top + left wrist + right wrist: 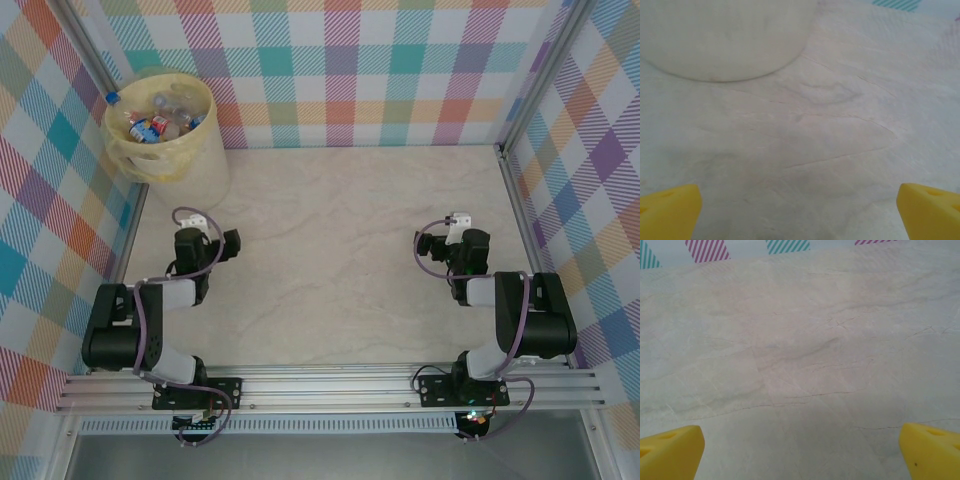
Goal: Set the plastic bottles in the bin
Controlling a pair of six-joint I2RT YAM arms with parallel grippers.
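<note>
Small clear plastic bottles fill our round pale-yellow bin.
Our left gripper and right gripper gape, empty.

The round pale-yellow bin stands upright in the far left corner, lined with a yellowish bag. Plastic bottles lie jumbled inside, perhaps half a dozen, with red and blue labels.
</note>
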